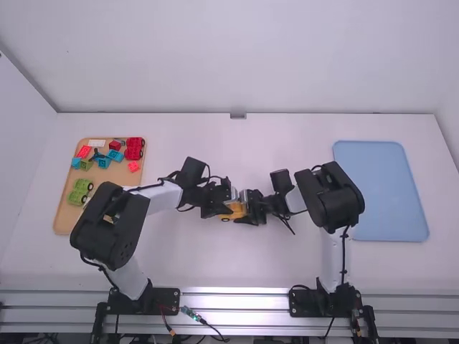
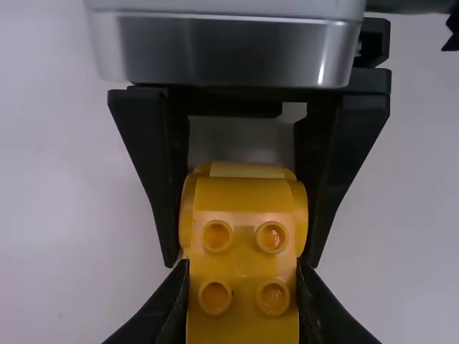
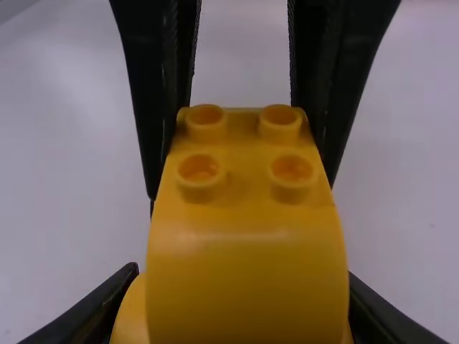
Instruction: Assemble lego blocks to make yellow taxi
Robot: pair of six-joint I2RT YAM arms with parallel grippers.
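Observation:
Near the table's middle my left gripper (image 1: 223,210) and my right gripper (image 1: 248,208) face each other, both on one yellow block piece (image 1: 234,210); a small dark wheel shows at its near side. In the left wrist view my left gripper (image 2: 243,294) is shut on the studded end of the yellow piece (image 2: 244,247), and the other gripper's fingers flank its rounded, wider part. From the right wrist side, my right gripper (image 3: 242,301) is shut around the rounded part of the yellow piece (image 3: 245,244). Its underside is hidden.
At the left stands a wooden tray (image 1: 63,223) with red, blue and green blocks; the left arm passes over its near right part, where something yellow (image 1: 110,218) shows. A blue tray (image 1: 384,186) lies at the right, beside the right arm.

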